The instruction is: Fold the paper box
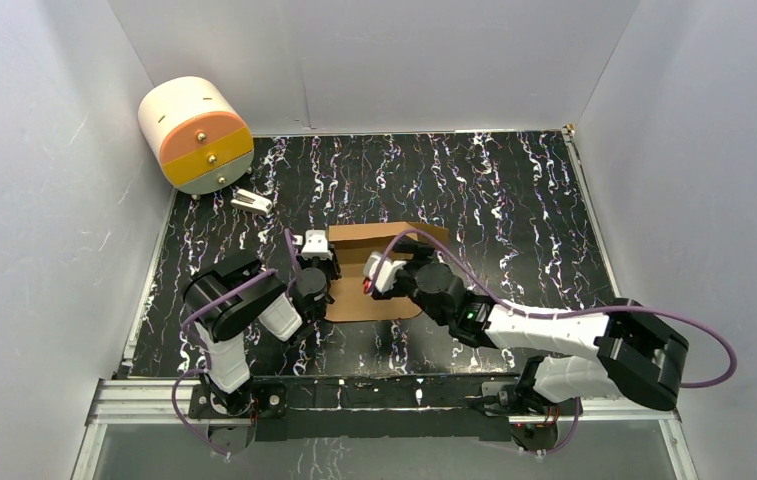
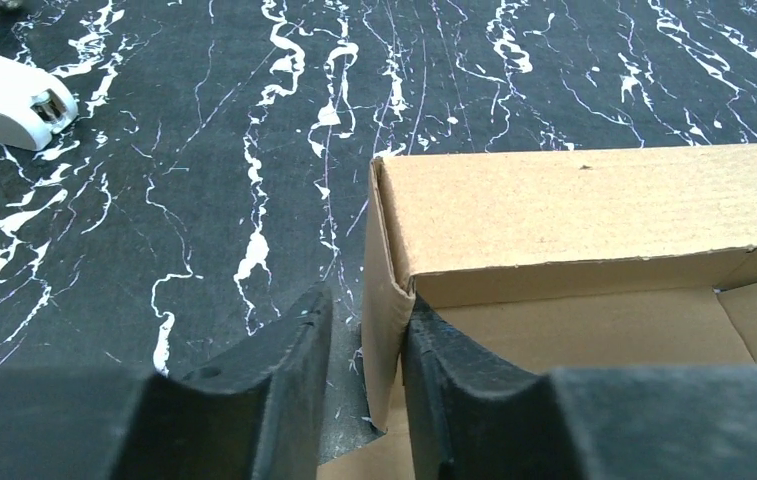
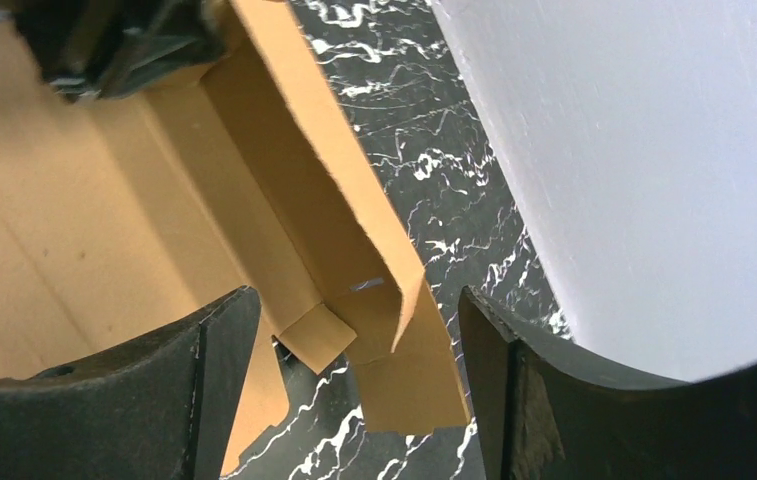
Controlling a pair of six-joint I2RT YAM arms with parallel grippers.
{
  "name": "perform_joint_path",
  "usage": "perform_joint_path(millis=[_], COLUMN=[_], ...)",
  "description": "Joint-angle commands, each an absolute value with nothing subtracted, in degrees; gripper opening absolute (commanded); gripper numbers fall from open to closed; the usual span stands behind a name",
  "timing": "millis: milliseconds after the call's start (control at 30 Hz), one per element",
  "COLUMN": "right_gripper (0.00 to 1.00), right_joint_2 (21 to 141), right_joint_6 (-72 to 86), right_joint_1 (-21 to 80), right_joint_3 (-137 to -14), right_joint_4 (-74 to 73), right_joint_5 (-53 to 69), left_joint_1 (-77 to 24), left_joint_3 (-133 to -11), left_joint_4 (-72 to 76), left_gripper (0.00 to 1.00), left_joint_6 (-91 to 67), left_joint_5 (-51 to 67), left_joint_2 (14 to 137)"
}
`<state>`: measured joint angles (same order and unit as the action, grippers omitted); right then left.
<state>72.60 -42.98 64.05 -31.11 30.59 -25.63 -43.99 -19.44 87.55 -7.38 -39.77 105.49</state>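
Cream-orange drawer unit [image 1: 197,135], small white object [image 1: 251,201], marbled table [image 1: 514,190]

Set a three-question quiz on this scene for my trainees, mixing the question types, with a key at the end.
1. True or false: the paper box lies on the table as a wholly flat sheet.
2. Where does the cylindrical drawer unit stand? A. the far left corner; B. the far right corner; C. between the two arm bases.
3. Which stand wider apart, the left jaws or the right jaws?

Key:
1. False. The wrist views show side walls already folded up.
2. A.
3. The right jaws. They gape in the air above the box, while the left jaws sit close on either side of a side wall.
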Motion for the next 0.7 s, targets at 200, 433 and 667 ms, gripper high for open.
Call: perform_joint_path(millis=[200,433,667], right_gripper=[0.92,0.97,0.98], right_joint_2=[63.65,64.09,65.63], right_joint_6=[-19.92,-9.16,-3.71], right_joint_1=[51.37,39.83,27.62], right_joint_3=[-31.42,-32.46,-30.97], right_joint_4=[33.63,31.95,35.02], right_joint_5=[-16.48,-11.75,1.34], left_joint_1=[-45.53,-46.54,-46.66], left_joint_3=[-16.63,-13.45,-17.72], left_joint_4=[86.07,70.66,40.69], left_gripper=[0.47,0.63,0.74], left_joint_6=[-9.81,-15.37,-25.7], left_joint_5=[-42.28,-42.97,-40.43], left_joint_2=[95.86,82.63,65.51])
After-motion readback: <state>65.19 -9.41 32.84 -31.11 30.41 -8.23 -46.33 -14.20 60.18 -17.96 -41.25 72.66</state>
